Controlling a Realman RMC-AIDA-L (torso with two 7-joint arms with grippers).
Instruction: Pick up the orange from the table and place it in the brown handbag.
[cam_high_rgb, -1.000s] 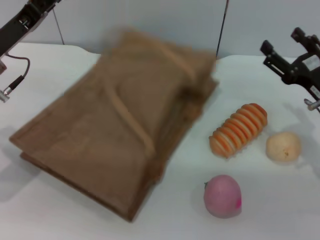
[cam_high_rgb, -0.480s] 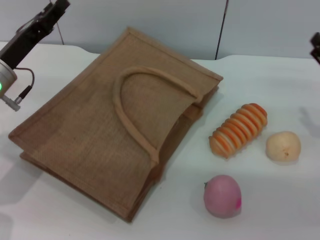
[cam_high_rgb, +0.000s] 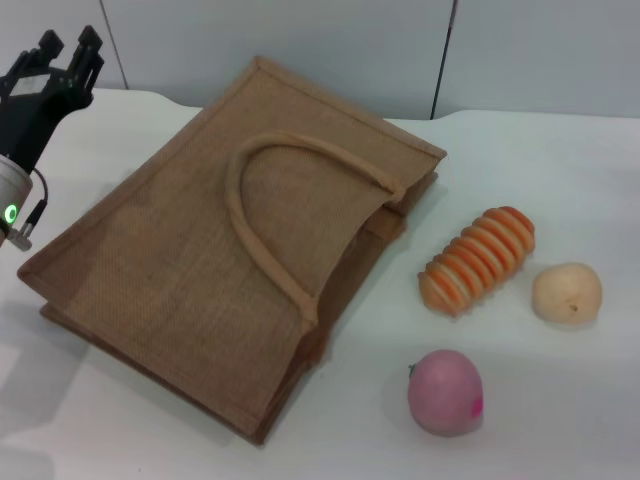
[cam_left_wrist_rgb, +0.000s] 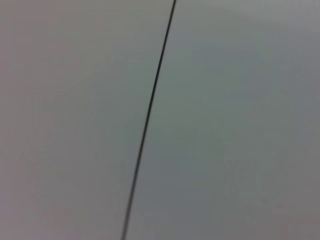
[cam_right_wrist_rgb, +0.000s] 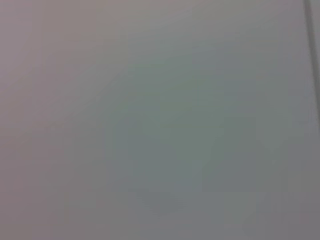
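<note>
Lying flat on the white table (cam_high_rgb: 560, 180): the brown handbag (cam_high_rgb: 180, 280), tan woven jute, taking up the left and middle, one lighter looped handle (cam_high_rgb: 262, 215) curving across its top face, its open edge facing right. Sitting to the right of the bag, all apart from it: a ridged orange-and-cream oblong thing (cam_high_rgb: 478, 260), a pale peach ball (cam_high_rgb: 567, 293) just right of that, and a pink round fruit (cam_high_rgb: 445, 392) with a small dark stem nearer the front. Not showing clearly which of these is the orange.

Hovering at the far left, above the table and beyond the bag's far left corner: the left gripper (cam_high_rgb: 68, 42), fingers standing somewhat apart, gripping nothing, well away from all three fruits. Showing only grey wall in both wrist views, one with a thin dark seam (cam_left_wrist_rgb: 150, 110).
</note>
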